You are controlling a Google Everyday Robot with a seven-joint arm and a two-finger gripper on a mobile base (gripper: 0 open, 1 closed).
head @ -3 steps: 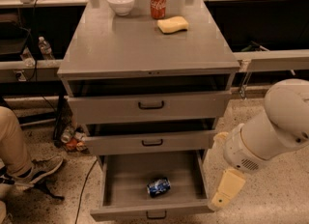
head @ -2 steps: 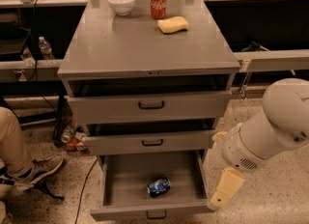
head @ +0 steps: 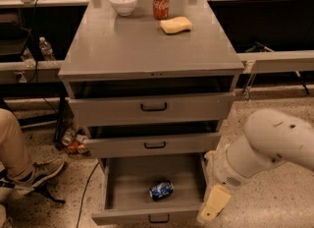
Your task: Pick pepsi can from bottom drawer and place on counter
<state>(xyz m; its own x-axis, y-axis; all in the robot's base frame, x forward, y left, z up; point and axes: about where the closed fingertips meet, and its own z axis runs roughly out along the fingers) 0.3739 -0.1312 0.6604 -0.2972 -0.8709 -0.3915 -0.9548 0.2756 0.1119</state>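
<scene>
- Down in the bottom drawer (head: 126,183), pulled open for reach, the pepsi can (head: 161,190) lies on its side.
- Pincer (head: 213,208) hangs beside the drawer's right front corner, off the can; it's wide open.
- Counter (head: 142,45) front looks free for the drop.

Counter (head: 147,50) holds bowl (head: 123,3), red can (head: 161,2), sponge (head: 175,24); gripper (head: 214,208) beside bottom drawer (head: 127,185)

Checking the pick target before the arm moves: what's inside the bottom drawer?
Only a pepsi can, lying on its side on the bottom drawer's floor. The drawer's back is hidden under the middle drawer, its right front corner behind the gripper, which hangs outside it.
</scene>
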